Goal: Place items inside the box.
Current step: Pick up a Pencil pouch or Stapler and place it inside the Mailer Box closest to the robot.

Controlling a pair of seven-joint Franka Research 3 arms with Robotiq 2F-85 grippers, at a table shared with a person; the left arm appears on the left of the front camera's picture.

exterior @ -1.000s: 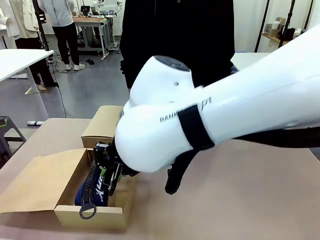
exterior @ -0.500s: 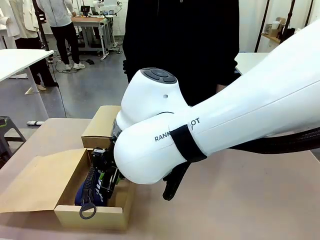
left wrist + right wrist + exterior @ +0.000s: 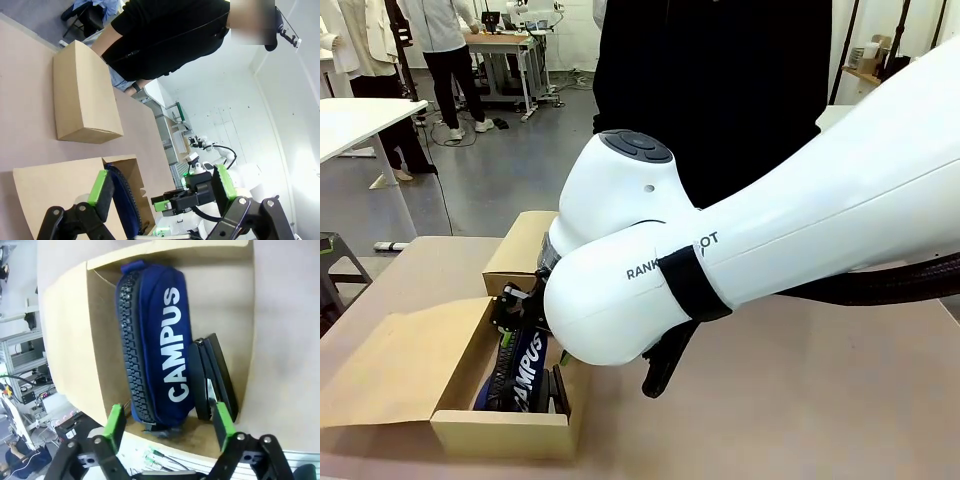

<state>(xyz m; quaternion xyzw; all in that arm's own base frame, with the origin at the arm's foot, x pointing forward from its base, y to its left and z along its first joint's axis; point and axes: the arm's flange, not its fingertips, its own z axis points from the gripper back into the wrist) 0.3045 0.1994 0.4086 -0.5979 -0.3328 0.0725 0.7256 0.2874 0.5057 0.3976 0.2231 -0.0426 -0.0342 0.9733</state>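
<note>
The navy pouch (image 3: 160,340) lettered "CAMPUS" lies flat in the open cardboard box (image 3: 100,340), zip to one side. A black stapler (image 3: 212,377) lies beside it against the box wall. My right gripper (image 3: 169,422) hovers open just above them, with nothing between its green pads. From the front, the right arm reaches across to the box (image 3: 500,435), its gripper (image 3: 525,320) over the pouch (image 3: 525,365) and stapler (image 3: 560,390). My left gripper (image 3: 161,186) is open and empty, looking at the pouch's edge (image 3: 120,195). The grey pouch and white pen are out of view.
A closed cardboard box (image 3: 525,250) stands just behind the open one, also seen as the box (image 3: 85,95). The open box's flap (image 3: 390,365) lies spread to the left. A person in black (image 3: 710,80) stands at the far edge. Bare table lies to the right.
The right gripper has let go of the navy pouch. The pouch has dropped from standing on edge to lying flat with its lettering up, and the gripper has stayed at about the same height.
</note>
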